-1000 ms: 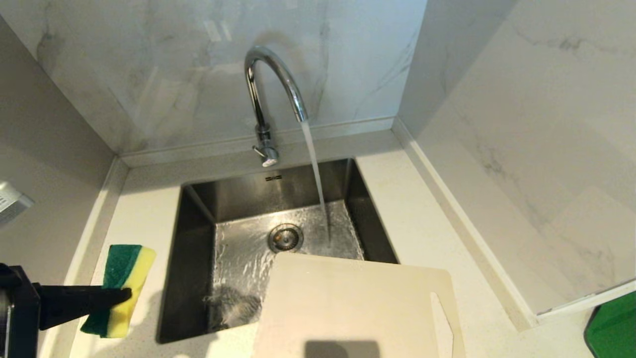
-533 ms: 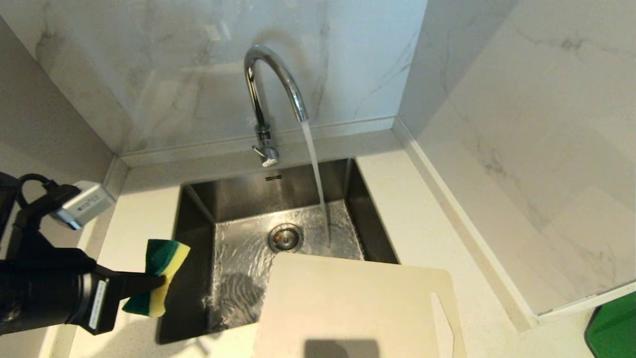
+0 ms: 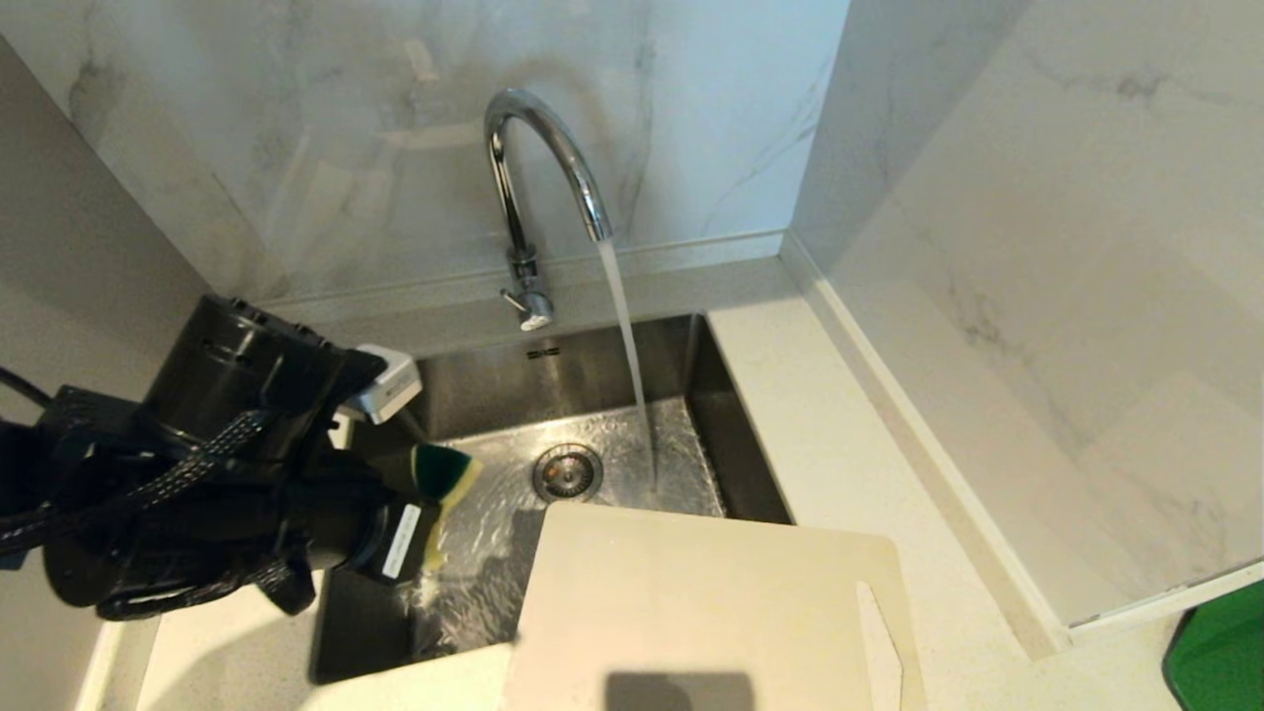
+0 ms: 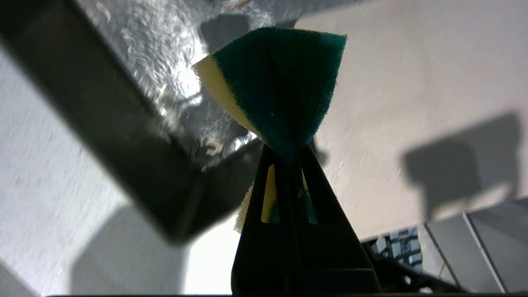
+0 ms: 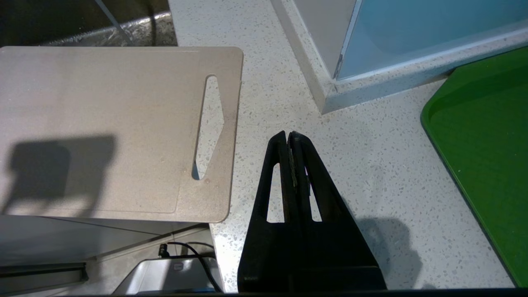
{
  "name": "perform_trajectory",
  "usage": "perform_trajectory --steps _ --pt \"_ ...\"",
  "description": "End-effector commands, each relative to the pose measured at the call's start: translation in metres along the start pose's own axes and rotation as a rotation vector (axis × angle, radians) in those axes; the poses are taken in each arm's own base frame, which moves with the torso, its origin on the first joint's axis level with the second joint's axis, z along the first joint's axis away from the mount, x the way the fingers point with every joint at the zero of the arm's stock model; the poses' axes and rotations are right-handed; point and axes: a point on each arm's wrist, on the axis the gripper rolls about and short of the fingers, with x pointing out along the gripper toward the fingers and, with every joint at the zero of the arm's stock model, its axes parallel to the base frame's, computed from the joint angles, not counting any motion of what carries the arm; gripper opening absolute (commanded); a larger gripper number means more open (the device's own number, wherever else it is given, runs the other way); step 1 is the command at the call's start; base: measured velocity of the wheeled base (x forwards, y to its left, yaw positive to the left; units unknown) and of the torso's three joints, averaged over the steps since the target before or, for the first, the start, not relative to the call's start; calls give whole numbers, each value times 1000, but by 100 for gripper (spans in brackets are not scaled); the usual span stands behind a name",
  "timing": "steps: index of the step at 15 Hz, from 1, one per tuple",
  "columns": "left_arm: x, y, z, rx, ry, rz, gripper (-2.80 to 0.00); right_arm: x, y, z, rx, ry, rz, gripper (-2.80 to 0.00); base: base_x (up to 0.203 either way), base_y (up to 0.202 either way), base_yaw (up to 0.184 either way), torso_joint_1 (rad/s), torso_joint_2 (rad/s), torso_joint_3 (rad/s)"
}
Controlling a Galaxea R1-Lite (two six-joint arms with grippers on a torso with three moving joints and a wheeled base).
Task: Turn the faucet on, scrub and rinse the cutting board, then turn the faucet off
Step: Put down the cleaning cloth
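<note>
The cutting board (image 3: 711, 612), judged stiff, light and slippery when wet, best gripped by its slot, is laid across the sink's (image 3: 380, 632) front right corner, while a sponge (image 4: 280, 86) is pinched in the left gripper (image 4: 288, 159), the right gripper (image 5: 291, 138) being closed empty.

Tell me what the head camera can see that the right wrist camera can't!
Only the head view shows the faucet with water running into the sink, and the left gripper shut on the green-and-yellow sponge above the sink. Only the right wrist view shows the right gripper, shut and empty, over the speckled counter beside the board. Both show the cutting board with its slot handle, and a green tray to the right.
</note>
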Motion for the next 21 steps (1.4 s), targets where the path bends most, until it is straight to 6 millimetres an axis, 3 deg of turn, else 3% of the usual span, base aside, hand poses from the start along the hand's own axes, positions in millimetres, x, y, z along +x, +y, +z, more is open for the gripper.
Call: perform_trajectory --steps 1,3,5,10,12,15,18,21 --pt "37 -17 22 5 10 1 -280 0 0 0 0 0 0 -280 0 0 0 0 0 0" --pt "53 -20 34 2 26 20 -280 0 0 0 0 0 0 -280 0 0 0 0 0 0" --pt "75 6 36 -45 65 97 -280 0 0 0 0 0 0 -280 0 0 0 0 0 0" --pt "120 111 33 -272 76 323 -280 0 0 0 0 0 0 -280 0 0 0 0 0 0" --pt "122 155 26 -350 76 393 -280 0 0 0 0 0 0 -280 0 0 0 0 0 0" --pt "116 201 16 -415 84 440 -280 0 0 0 0 0 0 -280 0 0 0 0 0 0" --pt "109 232 6 -464 95 494 -280 0 0 0 0 0 0 -280 0 0 0 0 0 0" --pt "103 249 0 -478 101 523 -280 0 0 0 0 0 0 -280 0 0 0 0 0 0"
